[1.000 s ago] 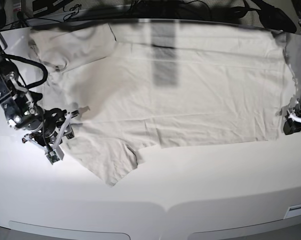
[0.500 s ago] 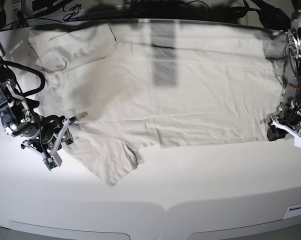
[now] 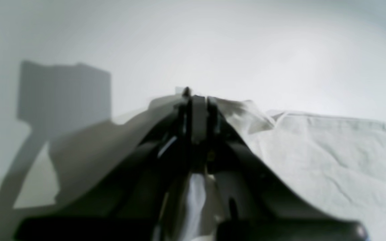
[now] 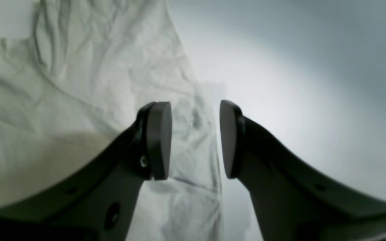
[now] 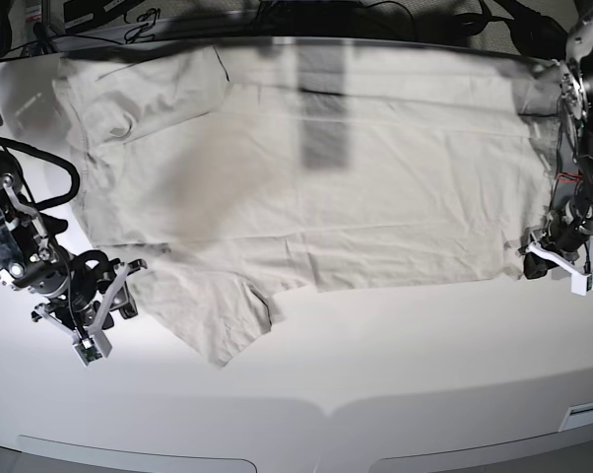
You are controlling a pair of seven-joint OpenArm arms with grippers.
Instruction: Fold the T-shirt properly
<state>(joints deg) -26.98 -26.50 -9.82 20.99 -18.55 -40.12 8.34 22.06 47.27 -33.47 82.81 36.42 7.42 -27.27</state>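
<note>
Between the spread fingers (image 4: 159,140) of the right gripper (image 4: 195,139) lies a wrinkled edge of the T-shirt (image 5: 356,187), cloth under the left pad and bare white table (image 4: 297,83) beyond the right one; the base view shows the shirt spread flat; the left gripper (image 3: 196,110) is pressed together, seemingly pinching a lifted corner, though its wrist view is blurred.
</note>
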